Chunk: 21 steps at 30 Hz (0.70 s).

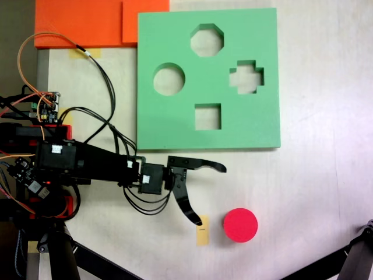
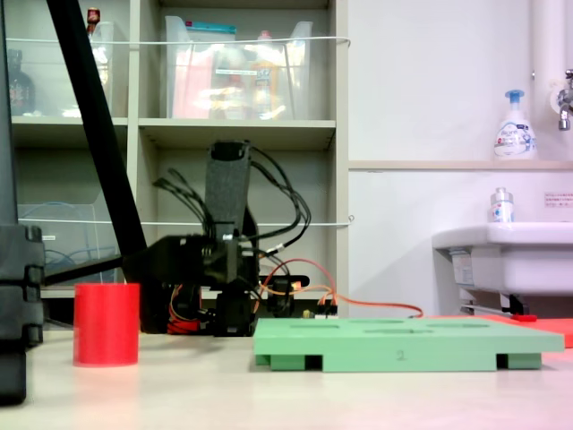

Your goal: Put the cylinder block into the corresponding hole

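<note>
The gripper (image 1: 210,195) is spread wide beside the red cylinder (image 1: 240,224). The green board (image 1: 208,79) has 4 cut-outs.

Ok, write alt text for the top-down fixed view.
A black robot arm's gripper, jaws spread open, sits left of a red cylinder block standing on a pale table. Above them lies a green foam board with circular, octagonal, cross and square cut-outs.

One fixed view looks straight down; the other sits low at table level.

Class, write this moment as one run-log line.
gripper: open, empty | cylinder block: on table, untouched | circular hole: empty | stage: pre-grasp
</note>
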Motion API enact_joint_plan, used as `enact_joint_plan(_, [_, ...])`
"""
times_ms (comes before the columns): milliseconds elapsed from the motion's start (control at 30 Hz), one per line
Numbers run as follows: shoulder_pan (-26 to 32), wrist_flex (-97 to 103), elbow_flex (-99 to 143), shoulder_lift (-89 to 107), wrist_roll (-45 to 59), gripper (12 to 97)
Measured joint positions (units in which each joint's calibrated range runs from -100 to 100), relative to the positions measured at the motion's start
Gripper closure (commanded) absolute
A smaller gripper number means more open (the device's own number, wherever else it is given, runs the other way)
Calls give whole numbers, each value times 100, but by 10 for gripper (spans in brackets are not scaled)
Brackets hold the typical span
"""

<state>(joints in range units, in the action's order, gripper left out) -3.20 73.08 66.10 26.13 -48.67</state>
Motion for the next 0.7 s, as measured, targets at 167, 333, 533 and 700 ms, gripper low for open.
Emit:
enact_joint_plan(167, [-220,1018,255,-1163,0,264])
enact_joint_plan(333, [-376,1400,-108,-2449,-29,264])
enact_joint_plan(533, [-464,1400,-1205,-3721,-88,264])
enact_joint_plan(700, [-459,1400,-1930,-4542,-171,265])
